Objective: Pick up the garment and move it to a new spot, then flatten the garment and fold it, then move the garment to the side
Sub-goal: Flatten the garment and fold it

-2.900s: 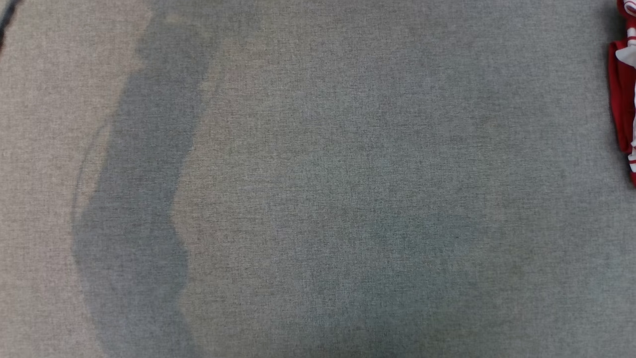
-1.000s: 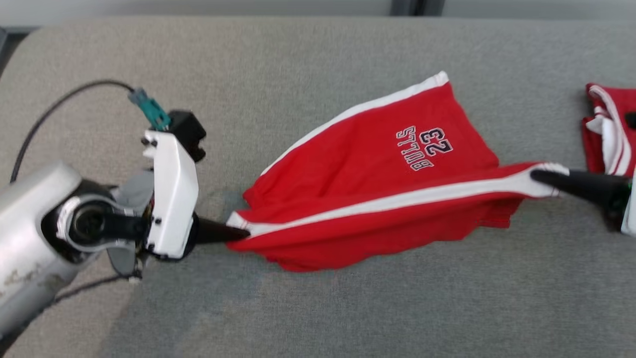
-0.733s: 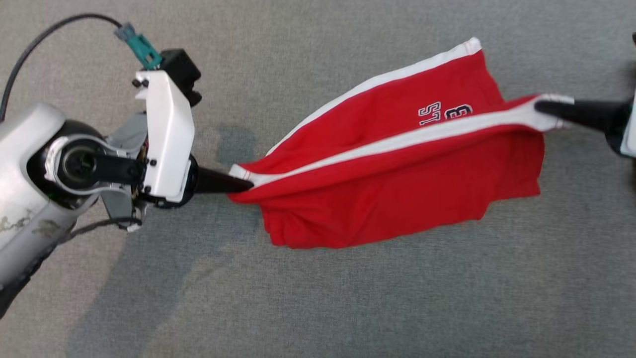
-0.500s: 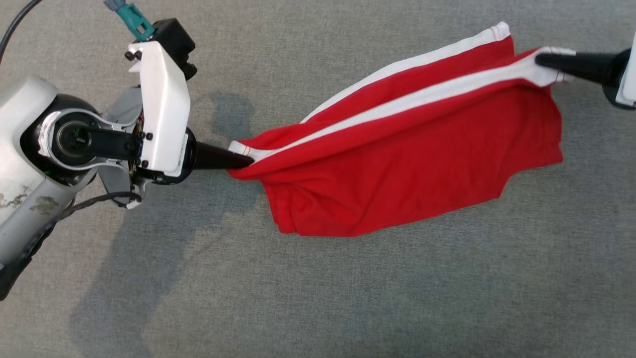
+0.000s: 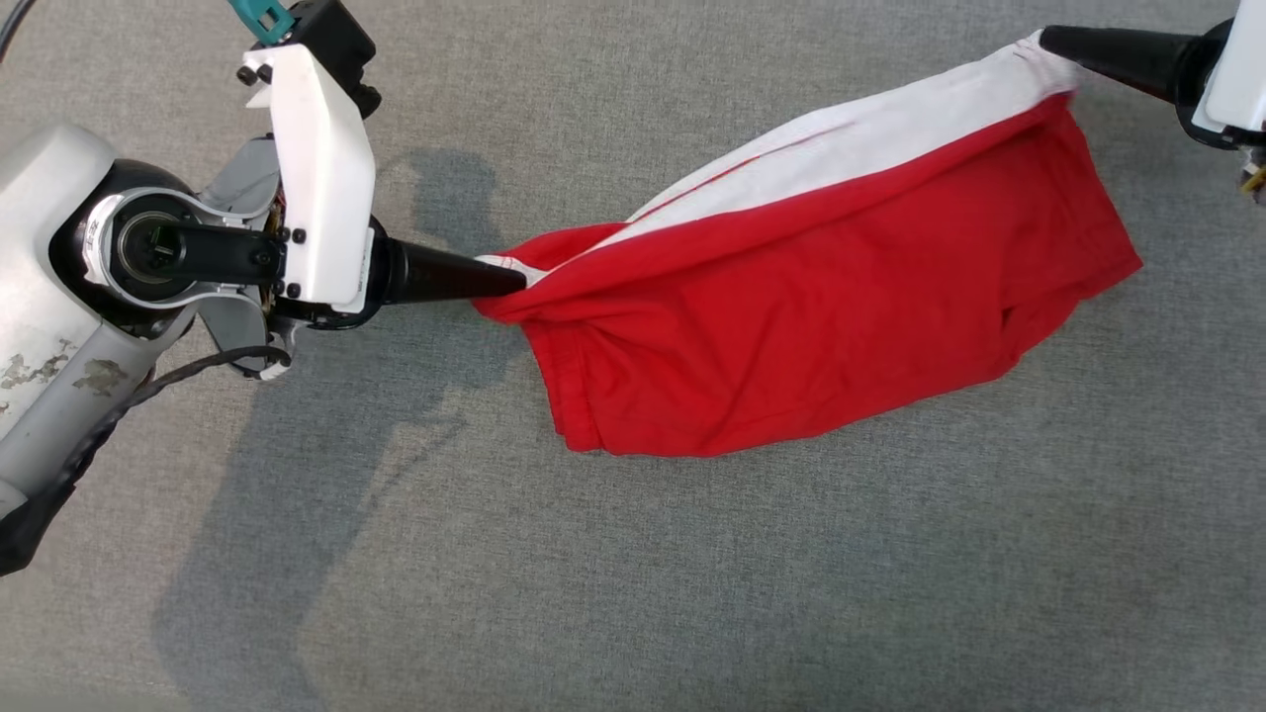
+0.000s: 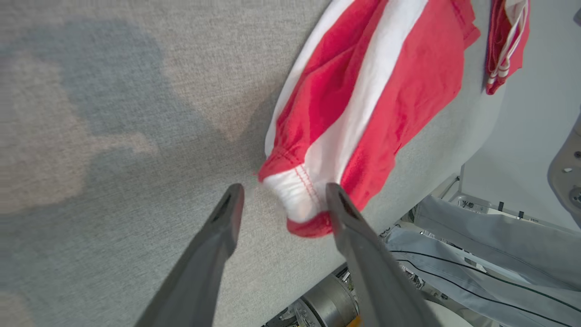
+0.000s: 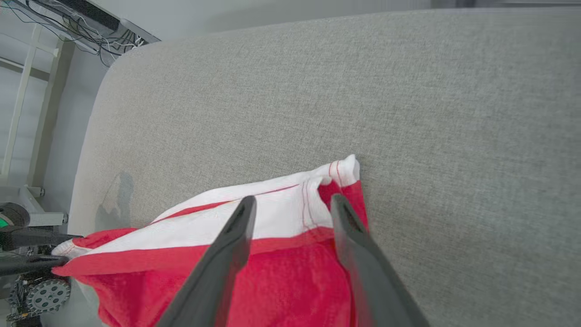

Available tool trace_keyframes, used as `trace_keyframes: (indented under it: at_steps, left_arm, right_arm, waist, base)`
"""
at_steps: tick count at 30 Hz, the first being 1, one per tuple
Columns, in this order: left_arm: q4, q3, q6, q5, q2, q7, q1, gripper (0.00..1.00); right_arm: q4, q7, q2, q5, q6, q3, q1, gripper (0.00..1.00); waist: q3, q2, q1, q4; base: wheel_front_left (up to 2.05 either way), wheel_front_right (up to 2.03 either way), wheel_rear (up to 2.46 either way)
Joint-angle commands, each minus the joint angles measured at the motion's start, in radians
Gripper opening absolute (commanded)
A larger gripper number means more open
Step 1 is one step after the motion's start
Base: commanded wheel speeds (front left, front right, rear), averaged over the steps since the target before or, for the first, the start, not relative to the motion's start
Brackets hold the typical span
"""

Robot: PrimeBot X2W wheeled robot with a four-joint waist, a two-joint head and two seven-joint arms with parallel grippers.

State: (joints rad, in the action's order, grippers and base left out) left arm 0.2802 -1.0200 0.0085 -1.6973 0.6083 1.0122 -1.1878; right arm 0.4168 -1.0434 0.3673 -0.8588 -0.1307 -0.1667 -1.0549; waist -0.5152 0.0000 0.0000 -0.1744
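The garment (image 5: pixel 821 316), red shorts with a white side stripe, lies folded over on the grey padded surface (image 5: pixel 633 593). My left gripper (image 5: pixel 514 282) points at its left corner. In the left wrist view that gripper (image 6: pixel 283 190) stands open with the white-and-red corner (image 6: pixel 299 200) of the garment lying between its fingers, against the right one. My right gripper (image 5: pixel 1048 40) is at the garment's far right corner. It (image 7: pixel 294 200) is open too, its fingers apart over the white stripe (image 7: pixel 272 213).
A second red-and-white garment (image 6: pixel 506 41) lies bunched near the surface's far end. The surface's rounded edge (image 7: pixel 95 136) drops to a frame with cables (image 7: pixel 68 18). My left forearm (image 5: pixel 59 326) covers the left side of the surface.
Both grippers, shut on the garment's stripe ends before, now stand open. They carried that edge away from me, so the printed face is covered. The head camera also shifted.
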Motion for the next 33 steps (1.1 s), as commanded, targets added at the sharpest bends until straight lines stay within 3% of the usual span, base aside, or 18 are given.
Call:
trace_keyframes:
  at_steps: [1,6,12,15,19,24,29,30,33]
  left_arm:
    - [0.006,0.003,-0.01,0.004,0.0,-0.007,0.003,1.0]
    - [0.024,0.032,-0.052,0.032,0.015,-0.09,0.025,1.0]
    - [0.028,0.061,-0.092,0.07,0.052,-0.221,0.092,1.0]
    - [0.023,0.083,-0.11,0.132,0.07,-0.358,0.134,1.0]
    - [0.018,0.132,-0.114,0.23,0.08,-0.621,0.202,1.0]
    - [-0.043,0.163,-0.049,0.337,0.071,-0.913,0.336,1.0]
    - [-0.151,0.183,0.081,0.442,0.061,-1.177,0.491,1.0]
    - [-0.151,0.183,0.081,0.442,0.061,-1.177,0.491,1.0]
    - [-0.223,0.208,0.162,0.485,0.038,-1.258,0.588,1.0]
  right_arm:
    - [-0.006,0.015,-0.003,0.002,0.0,0.005,0.013,1.0]
    - [-0.083,0.135,-0.008,-0.033,0.0,0.006,0.061,1.0]
    - [-0.201,0.314,0.031,-0.092,-0.001,-0.022,0.194,1.0]
    - [-0.254,0.429,0.049,-0.113,-0.001,-0.021,0.267,1.0]
    - [-0.314,0.605,0.062,-0.111,-0.001,-0.032,0.372,1.0]
    - [-0.342,0.817,0.064,-0.067,-0.001,-0.034,0.511,1.0]
    - [-0.322,0.988,0.046,0.013,-0.001,-0.02,0.635,1.0]
    - [-0.322,0.988,0.046,0.013,-0.001,-0.02,0.635,1.0]
    - [-0.29,1.045,0.029,0.058,-0.001,-0.005,0.689,1.0]
  waist:
    - [0.011,0.0,0.0,0.004]
    - [0.067,0.0,0.0,0.019]
    - [0.149,0.0,0.0,0.04]
    - [0.184,0.0,0.0,0.049]
    - [0.228,0.0,0.0,0.06]
    - [0.286,0.0,0.0,0.061]
    - [0.327,0.0,0.0,0.046]
    - [0.327,0.0,0.0,0.046]
    - [0.338,0.0,0.0,0.03]
  base:
    - [0.0,0.0,0.0]
    - [0.0,0.0,0.0]
    - [0.0,0.0,0.0]
    - [0.0,0.0,0.0]
    - [0.0,0.0,0.0]
    - [0.0,0.0,0.0]
    - [0.0,0.0,0.0]
    - [0.0,0.0,0.0]
    - [0.0,0.0,0.0]
